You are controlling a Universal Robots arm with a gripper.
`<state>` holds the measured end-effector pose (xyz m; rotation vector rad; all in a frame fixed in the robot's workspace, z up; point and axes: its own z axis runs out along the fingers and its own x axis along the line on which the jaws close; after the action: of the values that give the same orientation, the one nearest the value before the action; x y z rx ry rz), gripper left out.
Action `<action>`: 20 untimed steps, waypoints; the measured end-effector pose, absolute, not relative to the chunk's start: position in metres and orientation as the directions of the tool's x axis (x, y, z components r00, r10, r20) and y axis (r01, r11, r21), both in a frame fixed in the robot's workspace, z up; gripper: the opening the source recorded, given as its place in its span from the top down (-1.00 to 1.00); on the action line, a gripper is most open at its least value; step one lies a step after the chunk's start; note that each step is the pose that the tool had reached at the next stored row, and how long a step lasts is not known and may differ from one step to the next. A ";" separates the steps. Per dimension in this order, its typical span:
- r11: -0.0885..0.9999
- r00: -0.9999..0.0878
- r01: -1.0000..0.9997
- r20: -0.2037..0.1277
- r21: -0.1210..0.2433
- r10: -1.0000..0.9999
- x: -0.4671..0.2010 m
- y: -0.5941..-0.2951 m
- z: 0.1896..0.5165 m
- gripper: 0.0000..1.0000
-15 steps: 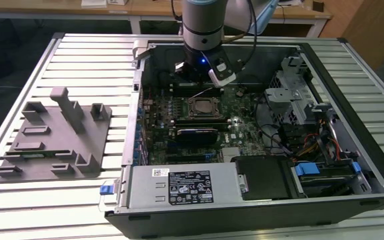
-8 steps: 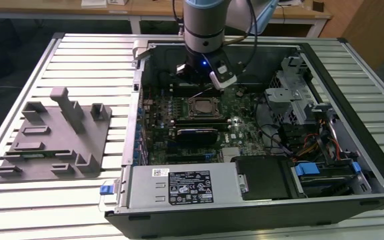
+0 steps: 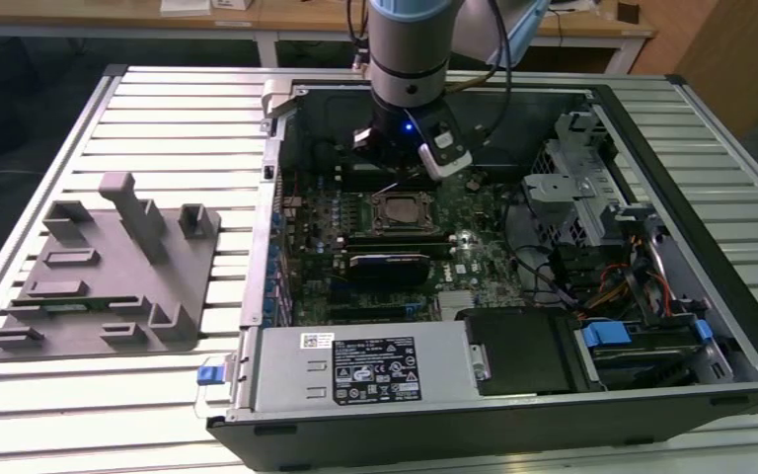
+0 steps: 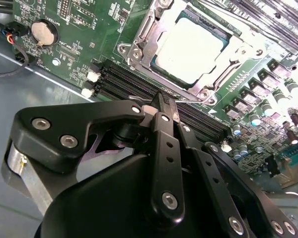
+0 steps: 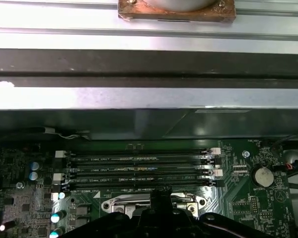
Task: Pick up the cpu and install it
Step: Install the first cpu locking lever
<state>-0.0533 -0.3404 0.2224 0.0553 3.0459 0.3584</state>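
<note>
your gripper [image 4: 161, 99] is drawn closed to a single dark tip, and you can see nothing in its grasp. the cpu [image 4: 188, 47] is not with it: it lies flat in the socket frame [image 4: 139, 44] on the board [image 4: 84, 29], silvery top up, with the metal of the frame around its edges. from how level it sits, you can judge it already dropped into place, though whether the frame is latched down over it you cannot tell. the relation to mind is this: in the second wrist view the cpu lies straight ahead of the tip and lower, with the dark memory slots [image 4: 134, 82] running crosswise between the two, so the tip is near the socket but not over it and is against its metal lever. in the exterior view the same holds: the gripper hangs inside the case [image 3: 485, 434] close to its far wall, and the cpu sits just on the camera's side of it, near the middle of the board. the chip is square, so it gives you no long axis; the socket's near edge runs parallel to the slots.
</note>
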 end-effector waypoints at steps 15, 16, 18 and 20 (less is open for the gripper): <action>0.973 -0.996 0.030 -0.070 0.230 0.048 -0.053 -0.340 0.217 0.79; 0.973 -0.996 0.030 -0.070 0.230 0.048 -0.053 -0.339 0.217 0.79; 0.973 -0.996 0.031 -0.070 0.230 0.048 -0.053 -0.338 0.216 0.79; 0.973 -0.996 0.033 -0.070 0.230 0.050 -0.053 -0.337 0.215 0.79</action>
<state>-0.0530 -0.3371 0.2152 0.0642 3.0455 0.3530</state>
